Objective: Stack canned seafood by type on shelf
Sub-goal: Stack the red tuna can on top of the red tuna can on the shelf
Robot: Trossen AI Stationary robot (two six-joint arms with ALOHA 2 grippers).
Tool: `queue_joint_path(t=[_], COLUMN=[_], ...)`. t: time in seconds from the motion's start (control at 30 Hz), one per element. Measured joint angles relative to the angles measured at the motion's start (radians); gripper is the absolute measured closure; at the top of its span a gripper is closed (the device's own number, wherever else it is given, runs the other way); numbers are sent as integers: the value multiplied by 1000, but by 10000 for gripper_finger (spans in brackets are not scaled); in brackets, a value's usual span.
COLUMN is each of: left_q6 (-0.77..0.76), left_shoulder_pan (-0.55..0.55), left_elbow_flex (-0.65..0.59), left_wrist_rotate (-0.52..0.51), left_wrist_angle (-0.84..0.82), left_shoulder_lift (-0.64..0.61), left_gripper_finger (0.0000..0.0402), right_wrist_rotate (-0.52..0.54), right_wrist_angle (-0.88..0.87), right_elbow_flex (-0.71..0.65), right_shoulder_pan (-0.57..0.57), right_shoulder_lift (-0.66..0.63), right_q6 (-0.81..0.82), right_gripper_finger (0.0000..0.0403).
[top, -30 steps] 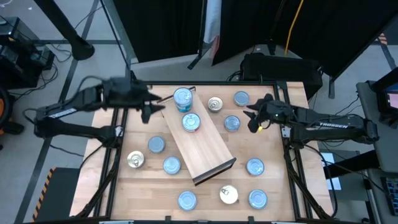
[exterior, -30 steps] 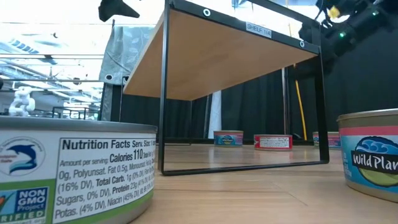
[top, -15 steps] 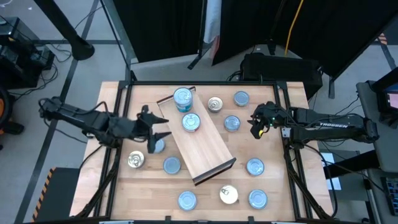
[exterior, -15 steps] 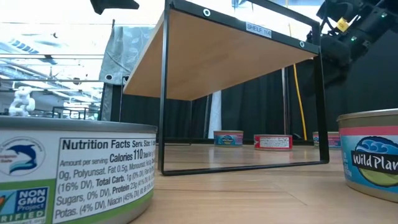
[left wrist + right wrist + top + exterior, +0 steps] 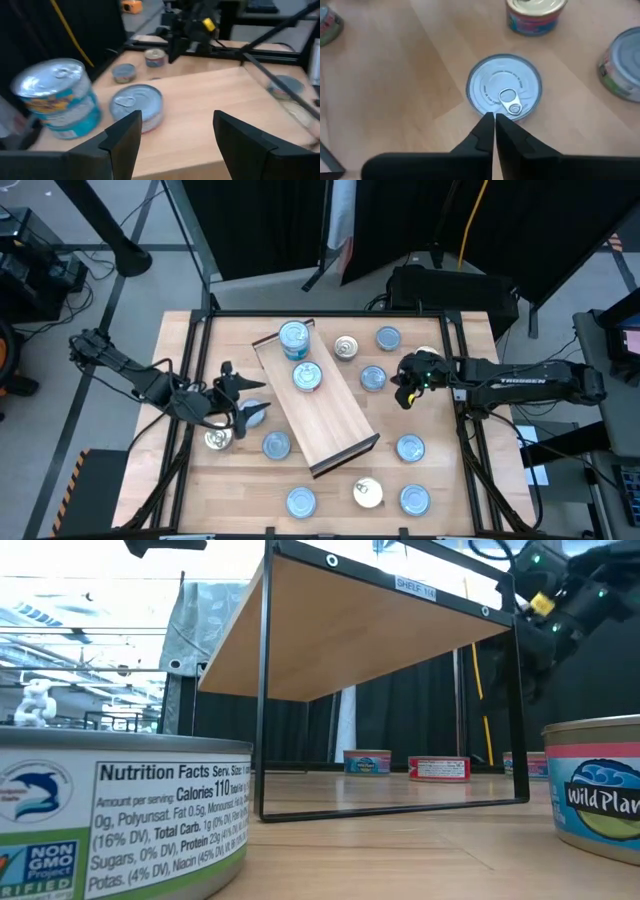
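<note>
My left hand [image 5: 240, 392], fingers [image 5: 122, 142] partly open and empty, hangs raised beside the left long edge of the shelf [image 5: 330, 420], touching nothing. A blue-topped tin [image 5: 250, 412] lies on the counter [image 5: 330, 500] under it. In the left wrist view the gap between my fingers frames the shelf board [image 5: 210, 105], on which stand a tall stack of tins [image 5: 59, 97] and a single tin [image 5: 137, 105] beside it.

My right hand [image 5: 404, 383], fingers [image 5: 485, 132] pressed together and holding nothing, hovers right of the shelf. In the right wrist view its closed tips point at a silver pull-tab tin [image 5: 504, 94] flat on the counter; whether they touch it I cannot tell. A gold-topped tin [image 5: 536, 15] stands beyond it.

From above, the shelf lies diagonally at the counter's centre. The stack [image 5: 294, 338] sits at its far end, the single tin [image 5: 307, 376] just nearer. Loose tins ring the shelf: a gold one [image 5: 346, 347] and two blue ones [image 5: 388, 338] [image 5: 373, 378] toward my right hand, a gold one [image 5: 217, 439] and a blue one [image 5: 276, 445] near my left, and more along the near edge [image 5: 301, 502].

In the low view, the shelf [image 5: 380, 630] stands on a dark frame, with a labelled tin [image 5: 120, 825] close to the lens.
</note>
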Motion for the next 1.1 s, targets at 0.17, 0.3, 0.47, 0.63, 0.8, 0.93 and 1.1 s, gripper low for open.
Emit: queue_joint_path(t=[0.17,0.3,0.47,0.63,0.8,0.93,1.1], left_q6=[-20,-16,-15,-15,-14,-14,-13], left_shoulder_pan=[0,1,2,2,2,2,2], left_elbow_flex=[0,0,0,0,0,0,0], left_wrist_rotate=[71,71,71,71,71,71,71], left_wrist_angle=[4,4,4,3,2,-4,-6], left_shoulder_lift=[19,38,55,59,59,59,59], left_gripper_finger=[157,157,157,157,157,157,157], right_wrist_rotate=[3,3,2,3,-3,-21,-26], right_wrist_angle=[89,140,187,237,234,228,211], right_elbow_flex=[-33,-34,-34,-31,-31,-31,-30], right_shoulder_pan=[-19,-34,-54,-65,-65,-65,-65], right_shoulder_lift=[75,154,266,320,322,322,320], right_q6=[2,0,-26,-29,-29,-26,-19], right_gripper_finger=[401,402,402,403,403,403,403])
